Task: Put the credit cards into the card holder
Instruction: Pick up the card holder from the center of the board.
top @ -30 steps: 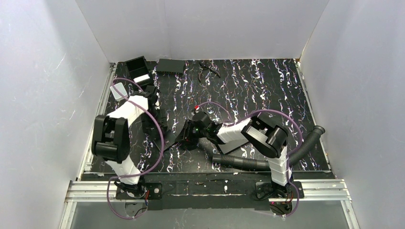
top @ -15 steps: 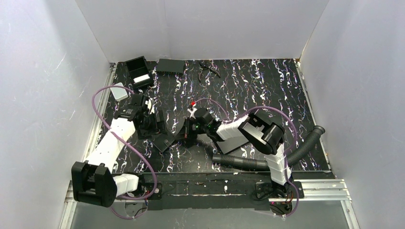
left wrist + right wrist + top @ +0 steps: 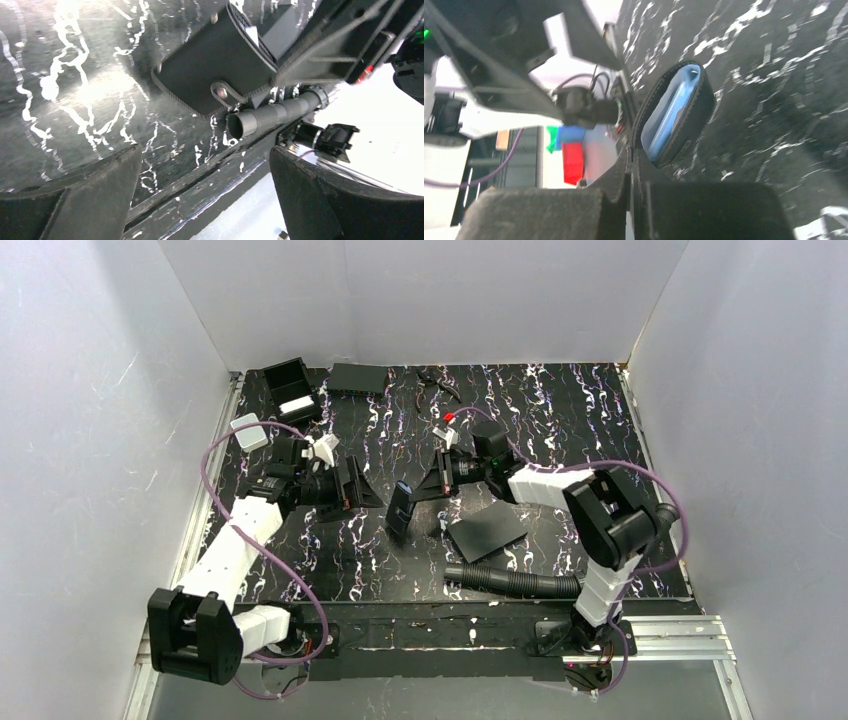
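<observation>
The card holder (image 3: 400,508) is a black stitched pouch, held tilted above the table. In the right wrist view its open mouth (image 3: 684,107) shows pale-blue credit cards (image 3: 671,117) inside. My right gripper (image 3: 432,483) is shut on the holder's thin black edge, its jaws pressed together on it (image 3: 631,175). My left gripper (image 3: 352,485) is open and empty, just left of the holder. In the left wrist view the holder (image 3: 215,65) hangs ahead of the wide-spread fingers (image 3: 75,200), apart from them.
A matte black flat sheet (image 3: 487,530) lies right of the holder. A black ribbed hose (image 3: 510,580) runs along the front right. A black open box (image 3: 290,388), a flat black case (image 3: 357,377) and a small white box (image 3: 249,432) sit at the back left.
My right gripper has moved back and right, lifting the holder. My left arm has risen and turned its gripper, staying beside the holder. The black sheet now lies right of centre.
</observation>
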`<state>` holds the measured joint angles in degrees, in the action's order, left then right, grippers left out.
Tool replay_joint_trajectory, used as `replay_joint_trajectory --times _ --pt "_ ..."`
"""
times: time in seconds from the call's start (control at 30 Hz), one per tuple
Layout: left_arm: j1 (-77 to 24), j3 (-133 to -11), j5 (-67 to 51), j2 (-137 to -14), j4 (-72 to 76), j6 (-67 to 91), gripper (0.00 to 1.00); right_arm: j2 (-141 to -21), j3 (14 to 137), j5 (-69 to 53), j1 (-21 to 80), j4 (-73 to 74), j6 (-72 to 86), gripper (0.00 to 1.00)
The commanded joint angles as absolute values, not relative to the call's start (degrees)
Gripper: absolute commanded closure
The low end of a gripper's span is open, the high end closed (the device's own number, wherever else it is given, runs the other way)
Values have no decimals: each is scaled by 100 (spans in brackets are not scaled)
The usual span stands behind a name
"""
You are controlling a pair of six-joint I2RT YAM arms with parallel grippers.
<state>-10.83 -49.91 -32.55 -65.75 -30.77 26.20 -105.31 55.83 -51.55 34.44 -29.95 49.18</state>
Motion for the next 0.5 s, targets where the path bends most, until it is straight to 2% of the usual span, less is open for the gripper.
replay_joint_trajectory --times 0.0,0.2,0.33,0.47 --pt "-1077 -5012 -4407 -6685 -2270 2786 2 -9679 5868 -6073 3454 -1609 3987 99" --pt "-1073 -5039 -5163 -6340 -2122 2445 2 -8635 5809 -6054 3454 -1196 4078 99" --pt "-1080 -4500 -6220 -5906 -548 3406 3 -8174 5917 -6191 3454 -1295 4375 99" --pt "-1088 -4207 -6450 -5665 204 3801 2 -7907 6042 -6339 3471 -2019 5190 99"
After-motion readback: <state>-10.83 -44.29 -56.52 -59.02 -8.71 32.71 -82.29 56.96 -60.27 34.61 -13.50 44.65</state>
